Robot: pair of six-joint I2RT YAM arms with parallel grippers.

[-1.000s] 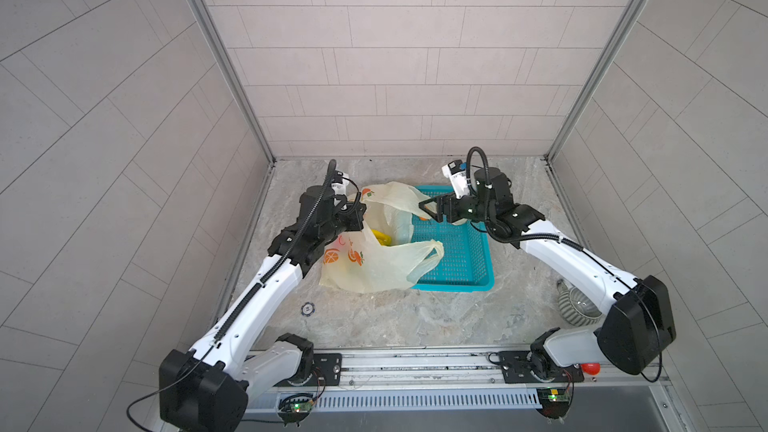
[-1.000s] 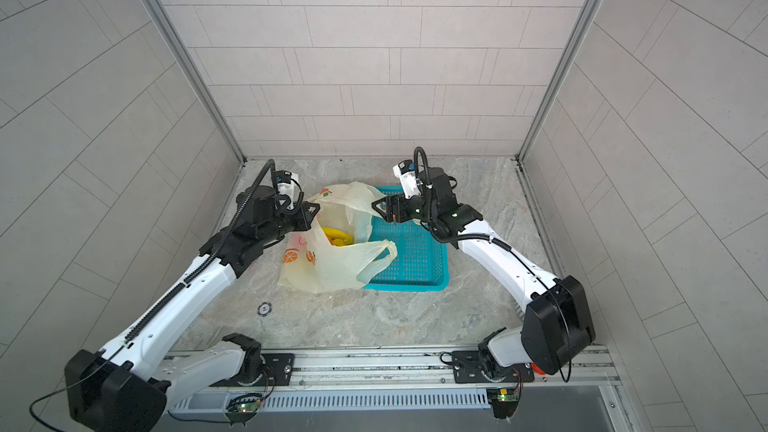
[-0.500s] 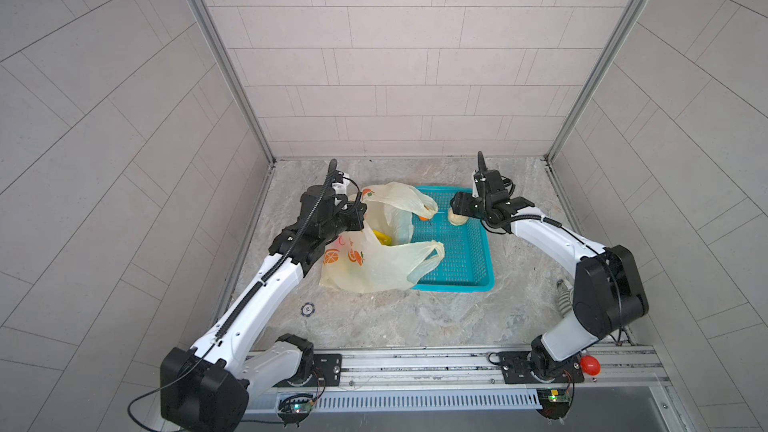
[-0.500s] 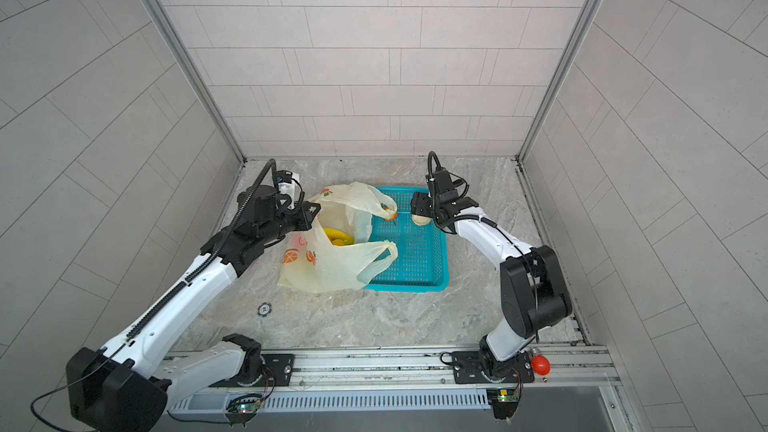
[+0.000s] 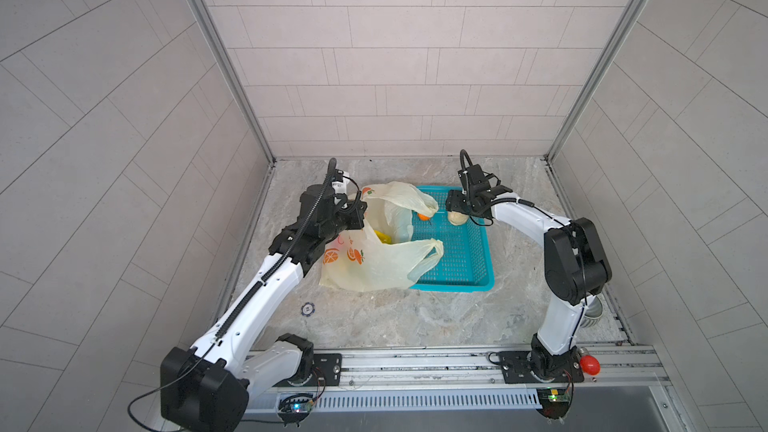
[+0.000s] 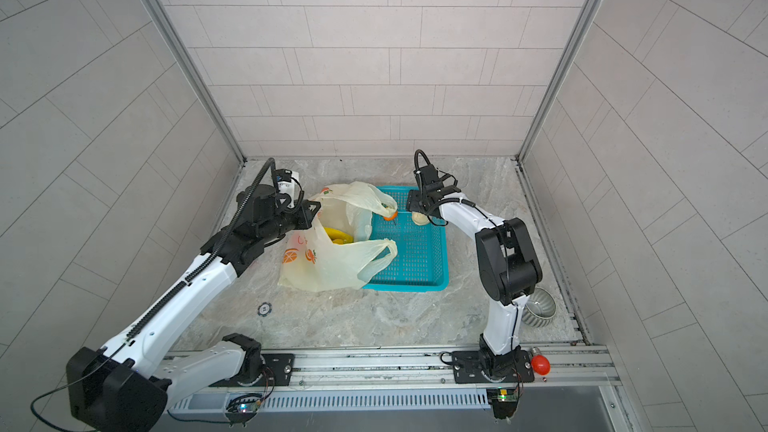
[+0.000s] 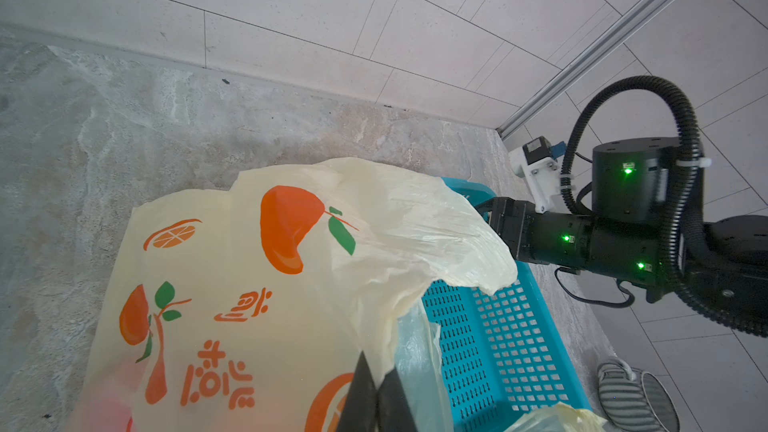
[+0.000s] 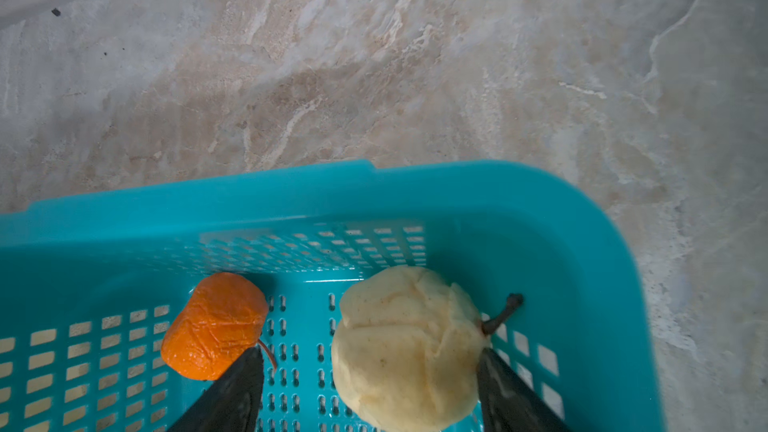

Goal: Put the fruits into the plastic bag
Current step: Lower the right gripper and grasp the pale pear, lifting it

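The pale-yellow plastic bag (image 5: 374, 259) (image 6: 328, 263) (image 7: 249, 284) lies on its side, mouth toward the teal basket. My left gripper (image 7: 376, 392) (image 5: 359, 211) is shut on the bag's upper rim and holds the mouth open. A yellow fruit (image 5: 382, 236) (image 6: 338, 236) shows inside. In the basket's far end lie a pale beige fruit (image 8: 407, 351) (image 5: 457, 217) and a small orange fruit (image 8: 214, 326) (image 6: 390, 215). My right gripper (image 8: 369, 353) (image 5: 456, 210) is open, its fingers straddling the beige fruit, the orange one just outside one finger.
The teal mesh basket (image 5: 465, 268) (image 8: 374, 193) sits right of the bag, one bag handle draped over its floor. A ribbed silver object (image 6: 538, 305) and a red knob (image 6: 539, 363) lie by the right arm's base. A small dark disc (image 5: 308, 308) is on the floor.
My right gripper has swung from the bag's mouth to the basket's far right end and come down over the beige fruit. The left gripper and the bag have stayed put.
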